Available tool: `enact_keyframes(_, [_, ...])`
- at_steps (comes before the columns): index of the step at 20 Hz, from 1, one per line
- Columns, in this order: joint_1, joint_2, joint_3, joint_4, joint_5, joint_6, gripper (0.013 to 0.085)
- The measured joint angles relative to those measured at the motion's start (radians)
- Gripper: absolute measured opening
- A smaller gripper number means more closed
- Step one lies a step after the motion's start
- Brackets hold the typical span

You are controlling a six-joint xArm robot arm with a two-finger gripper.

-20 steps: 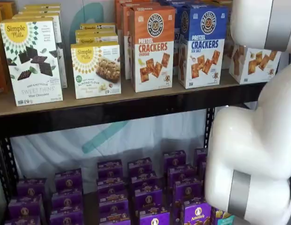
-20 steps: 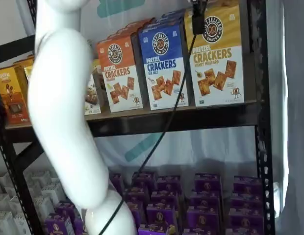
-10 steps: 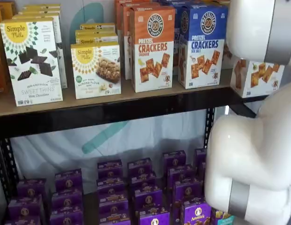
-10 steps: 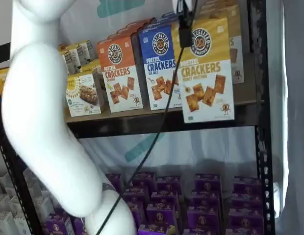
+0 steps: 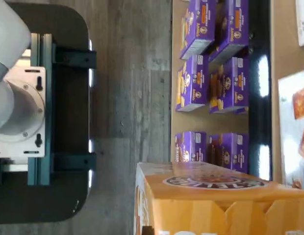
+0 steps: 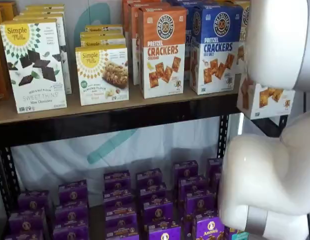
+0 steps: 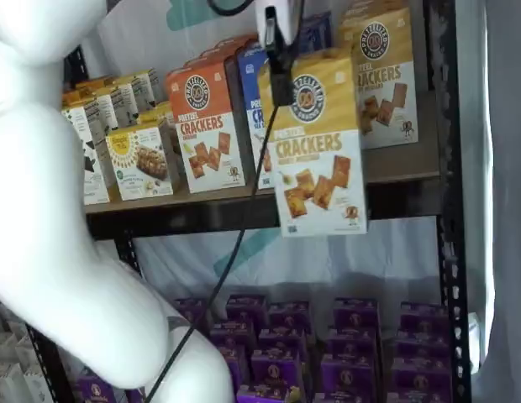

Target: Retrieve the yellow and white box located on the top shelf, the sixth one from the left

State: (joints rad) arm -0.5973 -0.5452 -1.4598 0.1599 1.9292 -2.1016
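Since a second ago, the yellow and white box (image 7: 318, 143) has come off the board and out toward the camera, and the big white arm (image 7: 50, 210) has swung to fill more of the left side of a shelf view. Now the box hangs in the air at the middle of that view, in front of the top shelf (image 7: 395, 164) and clear of it, with its bottom edge lower than the black front rail. In a shelf view the same box (image 6: 265, 97) peeks out at the right edge, mostly hidden behind the arm.

The gripper (image 7: 276, 50) comes down from the top edge, and one black finger lies against the box's front near its top. The box hangs from it, so the fingers seem to be pinching the box's top.

So the taking-out looks nearly done. What is left, I think, is to carry the box away.

On the top shelf, the orange box (image 7: 208, 126), the blue box (image 6: 215, 47) and another yellow box (image 7: 385, 75) stand upright in their rows. Lower down, many purple boxes (image 7: 328, 344) fill the bottom shelf.
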Motion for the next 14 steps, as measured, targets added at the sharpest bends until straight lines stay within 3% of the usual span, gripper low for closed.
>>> enact_keyframes(4, [0.063,-0.041,0.036,0.002,0.020,0.066,0.0610])
enact_keyframes(14, [0.154,-0.098,0.083,-0.004,0.025,0.157,0.0610])
